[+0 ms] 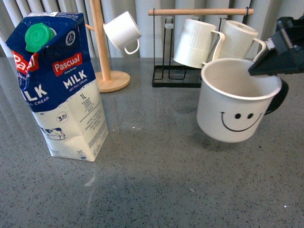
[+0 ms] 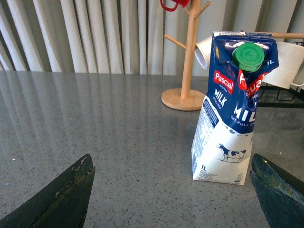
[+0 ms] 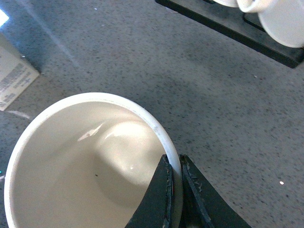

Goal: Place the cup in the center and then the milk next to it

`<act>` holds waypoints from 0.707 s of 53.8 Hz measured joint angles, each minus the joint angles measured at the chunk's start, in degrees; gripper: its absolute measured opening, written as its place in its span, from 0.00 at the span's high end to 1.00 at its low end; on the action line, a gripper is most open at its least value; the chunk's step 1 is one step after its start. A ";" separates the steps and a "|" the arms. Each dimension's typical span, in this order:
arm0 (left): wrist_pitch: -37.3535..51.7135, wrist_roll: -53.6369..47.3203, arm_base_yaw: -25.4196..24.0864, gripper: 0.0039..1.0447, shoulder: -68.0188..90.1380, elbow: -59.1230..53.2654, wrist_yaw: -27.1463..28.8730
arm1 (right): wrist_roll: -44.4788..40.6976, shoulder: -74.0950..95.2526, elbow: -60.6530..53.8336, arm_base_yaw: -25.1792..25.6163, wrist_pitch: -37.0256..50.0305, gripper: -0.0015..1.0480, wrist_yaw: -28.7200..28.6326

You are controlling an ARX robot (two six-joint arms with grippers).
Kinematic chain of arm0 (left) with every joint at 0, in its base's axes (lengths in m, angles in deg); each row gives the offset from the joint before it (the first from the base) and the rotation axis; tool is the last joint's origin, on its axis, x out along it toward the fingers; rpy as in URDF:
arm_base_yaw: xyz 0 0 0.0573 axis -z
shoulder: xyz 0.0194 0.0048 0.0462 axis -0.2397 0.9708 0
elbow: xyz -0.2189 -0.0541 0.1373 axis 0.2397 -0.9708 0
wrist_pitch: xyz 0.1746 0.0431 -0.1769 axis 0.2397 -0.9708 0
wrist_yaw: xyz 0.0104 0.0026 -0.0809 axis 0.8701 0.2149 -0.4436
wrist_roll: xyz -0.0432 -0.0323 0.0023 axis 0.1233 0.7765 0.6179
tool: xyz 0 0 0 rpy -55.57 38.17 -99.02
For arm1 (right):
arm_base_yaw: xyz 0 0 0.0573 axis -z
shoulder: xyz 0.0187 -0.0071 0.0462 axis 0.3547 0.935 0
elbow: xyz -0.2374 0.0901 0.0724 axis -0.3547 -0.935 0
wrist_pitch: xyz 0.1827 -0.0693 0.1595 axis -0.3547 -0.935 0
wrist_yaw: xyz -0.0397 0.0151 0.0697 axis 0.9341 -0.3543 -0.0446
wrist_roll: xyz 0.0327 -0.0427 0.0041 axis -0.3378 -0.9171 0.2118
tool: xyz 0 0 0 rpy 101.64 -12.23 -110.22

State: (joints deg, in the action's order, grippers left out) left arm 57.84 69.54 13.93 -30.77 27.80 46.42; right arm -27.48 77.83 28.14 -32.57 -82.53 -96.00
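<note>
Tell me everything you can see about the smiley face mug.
The smiley mug is wide and cream-white, seemingly enamel, with a black smiling face towards the front camera and a black handle. It is empty inside. The right gripper pinches its rim, one finger inside and one outside. It hangs tilted, apparently just above the grey table, touching nothing else.

Cup point(image 3: 80, 166) rim pinched between right fingers point(image 3: 159, 204); cup empty; grey table point(image 3: 190, 80) beneath.
</note>
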 joint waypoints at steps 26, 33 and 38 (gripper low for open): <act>0.00 0.00 0.00 0.06 0.00 -0.02 0.00 | 3.72 6.10 0.00 -4.79 4.37 0.97 0.90; 0.00 0.00 0.00 0.06 0.02 0.00 0.00 | 4.22 6.45 0.00 -4.76 4.85 0.97 0.87; 0.00 0.00 0.00 0.06 0.00 -0.02 0.00 | 4.24 7.15 0.00 -4.76 5.55 0.97 1.25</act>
State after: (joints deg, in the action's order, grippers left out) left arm 57.84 69.54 13.93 -30.77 27.78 46.42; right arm -23.24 84.97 28.14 -37.33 -76.98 -94.76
